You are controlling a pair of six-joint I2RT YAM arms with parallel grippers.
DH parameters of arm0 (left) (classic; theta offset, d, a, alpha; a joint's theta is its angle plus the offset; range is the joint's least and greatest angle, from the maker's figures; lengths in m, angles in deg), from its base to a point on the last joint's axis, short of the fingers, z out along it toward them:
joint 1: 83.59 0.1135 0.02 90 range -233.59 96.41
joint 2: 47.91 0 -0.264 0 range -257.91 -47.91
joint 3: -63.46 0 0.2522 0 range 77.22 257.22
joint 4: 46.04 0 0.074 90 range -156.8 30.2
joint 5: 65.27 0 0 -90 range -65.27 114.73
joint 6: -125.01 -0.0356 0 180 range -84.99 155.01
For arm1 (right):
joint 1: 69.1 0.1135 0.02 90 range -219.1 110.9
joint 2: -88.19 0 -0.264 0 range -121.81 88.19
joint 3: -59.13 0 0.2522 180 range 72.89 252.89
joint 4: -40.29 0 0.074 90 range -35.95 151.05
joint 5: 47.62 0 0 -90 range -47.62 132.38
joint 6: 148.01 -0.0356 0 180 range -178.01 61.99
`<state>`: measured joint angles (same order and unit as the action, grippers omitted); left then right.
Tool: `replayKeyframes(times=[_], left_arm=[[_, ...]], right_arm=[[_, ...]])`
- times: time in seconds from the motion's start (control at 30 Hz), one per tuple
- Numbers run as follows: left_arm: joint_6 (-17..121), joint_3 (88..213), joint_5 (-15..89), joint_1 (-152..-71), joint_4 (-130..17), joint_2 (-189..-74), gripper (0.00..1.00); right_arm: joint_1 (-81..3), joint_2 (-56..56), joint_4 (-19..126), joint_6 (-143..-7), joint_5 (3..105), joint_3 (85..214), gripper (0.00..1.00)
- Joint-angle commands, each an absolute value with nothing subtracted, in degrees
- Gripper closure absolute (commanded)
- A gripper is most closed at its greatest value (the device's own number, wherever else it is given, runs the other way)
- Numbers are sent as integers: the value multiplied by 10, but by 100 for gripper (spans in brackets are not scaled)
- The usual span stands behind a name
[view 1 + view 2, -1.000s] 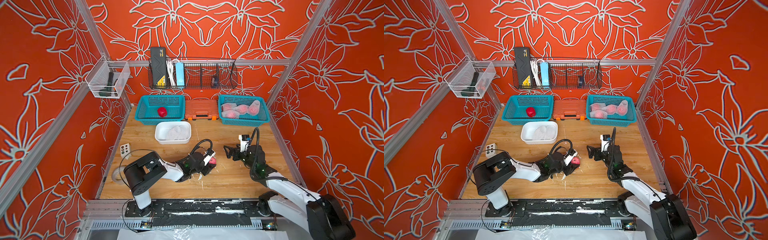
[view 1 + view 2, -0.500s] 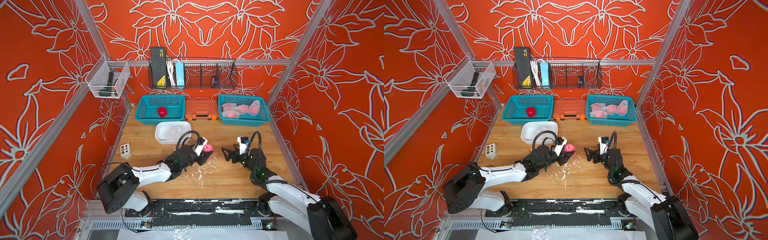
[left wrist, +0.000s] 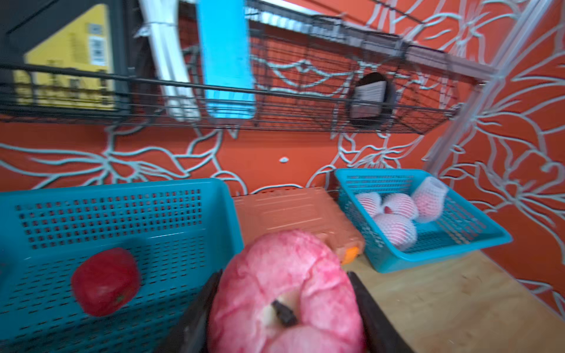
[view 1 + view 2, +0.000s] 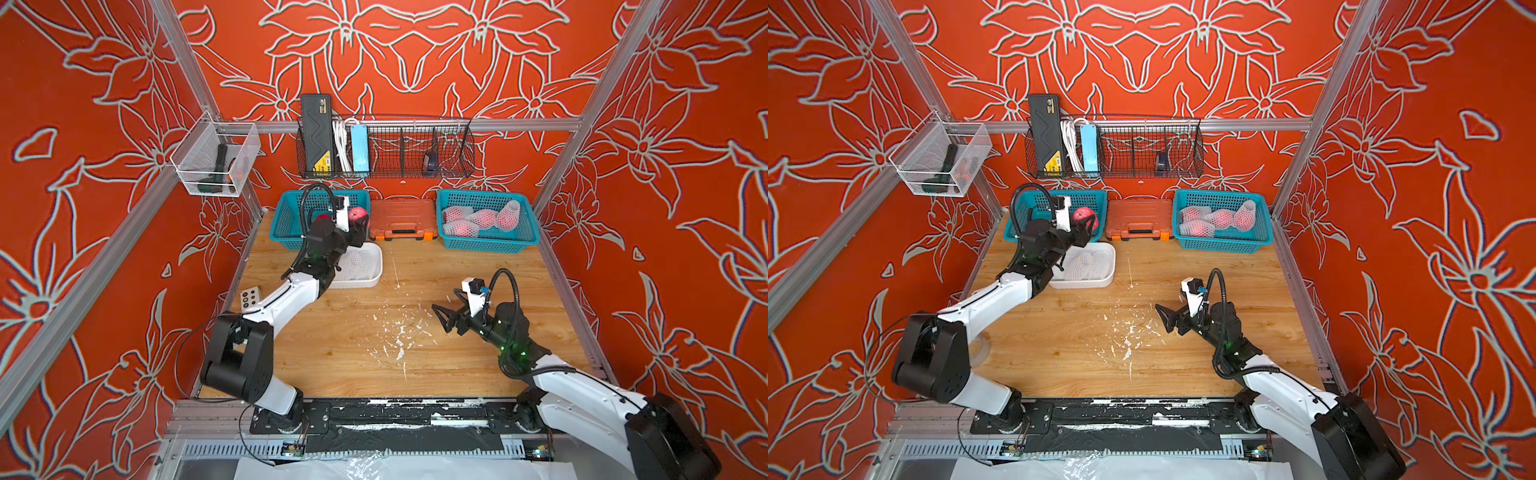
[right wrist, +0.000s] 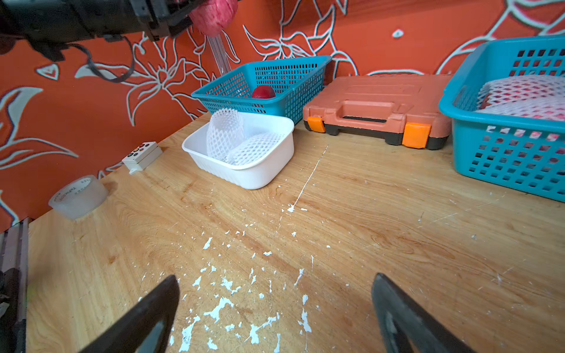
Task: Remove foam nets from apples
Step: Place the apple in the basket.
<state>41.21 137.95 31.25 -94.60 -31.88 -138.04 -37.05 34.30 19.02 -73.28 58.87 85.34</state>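
Orange floral walls [image 4: 415, 62]; left claw [image 3: 282, 284] grips bare pink-mottled apple [image 3: 275, 259], stem visible.

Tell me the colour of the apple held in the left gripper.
Mottled pink with pale streaks; the apple shows best in the left wrist view.

top views overlook table [image 4: 415, 374]; wrist views close.
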Motion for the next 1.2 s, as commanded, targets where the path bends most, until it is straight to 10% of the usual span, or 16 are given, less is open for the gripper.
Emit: replayKeyframes(times=[0.0,0.37,0.6,0.87,1.17], left_arm=[[400,1451,344,-904,-381,-1449,58],[369,1700,374,-864,-457,-1702,56],[376,1806,384,-864,-481,-1790,32],[383,1859,397,-864,-491,-1829,11],[417,1737,421,-868,-421,-1729,9]], right_arm=[[-366,356,199,-721,579,864,2],[-366,379,199,-723,560,853,2],[-366,378,192,-723,553,848,2],[-365,380,191,-719,536,845,2],[-365,398,220,-707,489,847,2]])
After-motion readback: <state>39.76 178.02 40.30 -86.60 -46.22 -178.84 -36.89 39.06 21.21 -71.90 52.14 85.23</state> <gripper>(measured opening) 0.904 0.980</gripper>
